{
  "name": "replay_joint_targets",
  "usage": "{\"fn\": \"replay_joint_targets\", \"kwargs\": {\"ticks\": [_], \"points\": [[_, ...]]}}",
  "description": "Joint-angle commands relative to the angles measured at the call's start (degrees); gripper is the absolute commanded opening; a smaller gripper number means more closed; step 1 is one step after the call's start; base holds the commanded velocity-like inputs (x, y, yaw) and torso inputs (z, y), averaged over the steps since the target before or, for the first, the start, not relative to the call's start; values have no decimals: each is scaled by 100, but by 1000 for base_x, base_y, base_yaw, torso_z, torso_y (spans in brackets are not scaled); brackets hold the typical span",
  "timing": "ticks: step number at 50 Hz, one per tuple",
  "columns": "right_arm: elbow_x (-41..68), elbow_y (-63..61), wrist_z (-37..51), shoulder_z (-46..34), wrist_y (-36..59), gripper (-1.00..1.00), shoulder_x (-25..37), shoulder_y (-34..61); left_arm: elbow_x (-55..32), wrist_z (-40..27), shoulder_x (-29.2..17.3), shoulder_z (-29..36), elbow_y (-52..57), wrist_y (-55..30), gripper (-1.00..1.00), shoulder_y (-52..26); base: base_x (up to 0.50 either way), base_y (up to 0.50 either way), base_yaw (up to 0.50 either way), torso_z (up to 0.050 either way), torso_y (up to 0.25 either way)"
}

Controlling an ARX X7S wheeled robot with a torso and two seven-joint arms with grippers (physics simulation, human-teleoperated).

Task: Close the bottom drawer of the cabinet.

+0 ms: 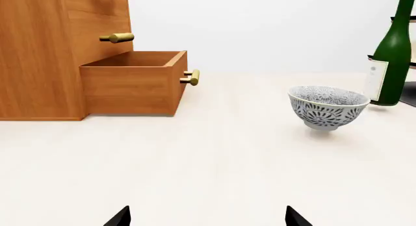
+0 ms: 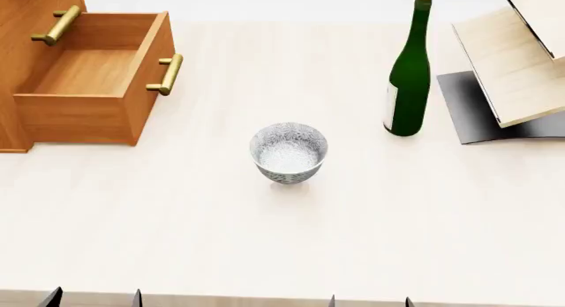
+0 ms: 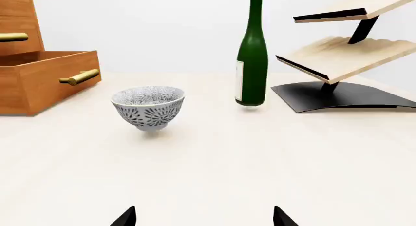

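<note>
The orange-brown cabinet (image 2: 22, 9) stands at the table's far left. Its bottom drawer (image 2: 88, 75) is pulled out and empty, with a brass bar handle (image 2: 168, 74) on its front. The drawer also shows in the left wrist view (image 1: 133, 82) and the right wrist view (image 3: 46, 77). My left gripper (image 2: 92, 299) is open and empty at the near edge, well short of the drawer; only its tips show, also in the left wrist view (image 1: 208, 217). My right gripper (image 2: 369, 302) is open and empty at the near edge, its tips also in its wrist view (image 3: 203, 217).
A patterned grey-white bowl (image 2: 289, 152) sits mid-table. A green wine bottle (image 2: 409, 75) stands at the back right. Pale wooden boards on a dark stand (image 2: 517, 62) are at the far right. The pale table (image 2: 264, 241) runs to the near edge.
</note>
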State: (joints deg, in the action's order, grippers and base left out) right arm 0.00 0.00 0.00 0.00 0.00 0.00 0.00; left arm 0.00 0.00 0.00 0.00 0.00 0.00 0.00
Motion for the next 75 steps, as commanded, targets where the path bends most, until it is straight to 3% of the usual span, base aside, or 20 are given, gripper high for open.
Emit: {"fn": "replay_joint_targets", "kwargs": {"ticks": [1, 25, 48, 49, 50, 51, 75], "points": [[88, 23, 118, -105, 9, 100, 91, 14, -99, -103, -88, 104, -49, -25, 100, -25, 0, 0, 0, 0, 0], [371, -183, 435, -400, 98, 100, 444, -7, -256, -509, -398, 478, -391, 156, 100, -92, 0, 0, 0, 0, 0], [356, 464, 530, -498, 481, 100, 715, 944, -299, -795, -544, 516, -1260, 386, 100, -688, 0, 0, 0, 0, 0], [859, 144, 859, 562, -859, 100, 4, -859, 454, -615, -211, -217, -665, 123, 100, -598, 0, 0, 0, 0, 0], [604, 524, 781, -298, 0, 100, 863, 0, 225, -477, -116, -121, -1302, 366, 100, -706, 0, 0, 0, 0, 0], [-133, 474, 27, 74, 505, 100, 274, 859, 192, -489, -131, -92, -1301, 372, 100, -702, 0, 0, 0, 0, 0], [69, 172, 146, -133, 870, 100, 484, 999, -42, -781, -373, 231, -1266, 378, 100, -711, 0, 8, 0, 0, 0]]}}
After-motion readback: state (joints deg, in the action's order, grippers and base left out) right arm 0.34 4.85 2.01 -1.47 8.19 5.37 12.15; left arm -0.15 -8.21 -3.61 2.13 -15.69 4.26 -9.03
